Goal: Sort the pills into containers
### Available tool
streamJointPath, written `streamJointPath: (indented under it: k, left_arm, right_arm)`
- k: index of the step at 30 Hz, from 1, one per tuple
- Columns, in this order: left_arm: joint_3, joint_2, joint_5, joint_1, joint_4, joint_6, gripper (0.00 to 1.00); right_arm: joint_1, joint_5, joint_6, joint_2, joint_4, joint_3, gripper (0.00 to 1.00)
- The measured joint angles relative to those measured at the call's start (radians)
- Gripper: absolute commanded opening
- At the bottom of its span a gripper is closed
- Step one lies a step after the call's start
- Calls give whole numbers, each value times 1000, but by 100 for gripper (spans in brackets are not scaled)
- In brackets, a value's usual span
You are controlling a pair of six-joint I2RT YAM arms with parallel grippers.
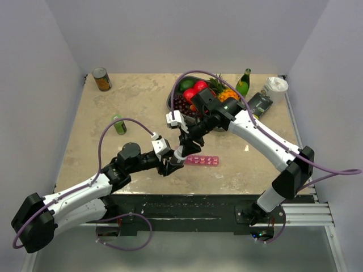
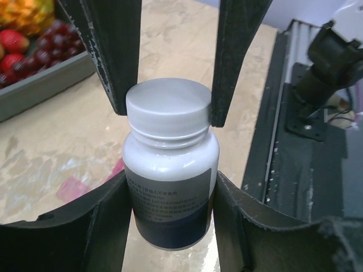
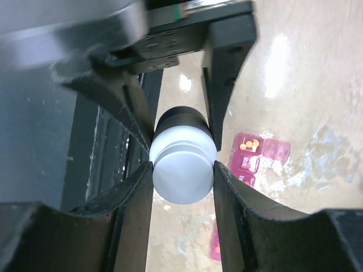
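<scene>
Both arms met over the near middle of the table [image 1: 136,102], sharing one white bottle [image 2: 170,192] between them. The left gripper [image 2: 170,175] had its jaws part-way closed around the bottle's labelled body, a finger pressed to each side. The right gripper [image 3: 182,167] gripped from the opposite end, its jaws narrowed onto the pale cap [image 3: 182,180] and touching it on both sides. The pink containers strip [image 1: 201,160] lay flat close to the table's near edge, just right of the two grippers and not touched by either. One of its compartments stood open with a few orange pills [image 3: 248,145] inside. A grey fruit tray [image 2: 45,85] sat towards the far edge, well apart from the strip
</scene>
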Motion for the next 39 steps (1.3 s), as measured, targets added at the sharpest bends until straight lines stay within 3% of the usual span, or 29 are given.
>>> streamJointPath:
  k: [4,7,8,9,12,13,20,23,26,30,39]
  left_arm:
    - [0,11,-77,0,-45,15,0]
    - [-8,19,-124,0,-59,19,0]
    - [-13,19,-137,0,-57,19,0]
    - [-17,19,-146,0,-56,19,0]
    - [-20,16,-158,0,-5,19,0]
    - [-20,11,-158,0,16,19,0]
    - [-21,-41,-116,0,16,13,0]
    - [-21,-63,-61,0,9,5,0]
    - [-20,-61,19,0,9,-12,0]
    - [9,-21,164,1,6,-38,0]
    - [53,-4,280,1,10,-57,0]
  right_arm:
    - [-5,29,163,40,84,-22,25]
    - [-9,44,271,61,136,-37,49]
    - [-11,45,297,69,146,-37,66]
    - [-12,46,319,79,154,-37,76]
    - [-16,34,341,108,139,-23,96]
    - [-18,28,337,119,124,-9,99]
    - [-121,-57,154,73,14,122,99]
    - [-153,-76,6,-32,-33,112,99]
    - [-143,-138,-255,-120,-131,93,98]
    - [-106,-197,-475,-124,-202,69,95]
    - [1,-186,-563,-21,-236,47,66]
